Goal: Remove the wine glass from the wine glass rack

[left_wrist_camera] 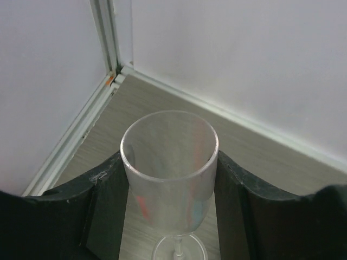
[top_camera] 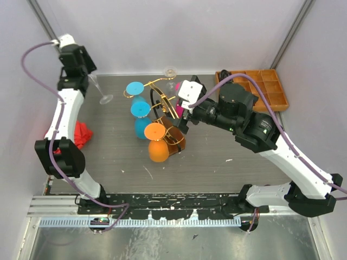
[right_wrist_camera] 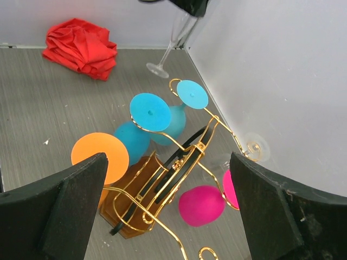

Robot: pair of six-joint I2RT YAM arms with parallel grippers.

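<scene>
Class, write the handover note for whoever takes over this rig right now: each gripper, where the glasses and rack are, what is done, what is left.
Left gripper: shut on the clear wine glass, held tilted at the far-left corner, away from the rack.
Right gripper: open, fingers wide apart above the wine glass rack, holding nothing.
Done: one glass is off.
Left: set it down. The blue glasses, orange glass and pink glass hang on the rack.

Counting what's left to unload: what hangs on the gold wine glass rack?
On the rack: a blue glass, another blue glass, an orange glass, a pink glass, a clear glass. From above, the right arm covers most of the pink one.
</scene>
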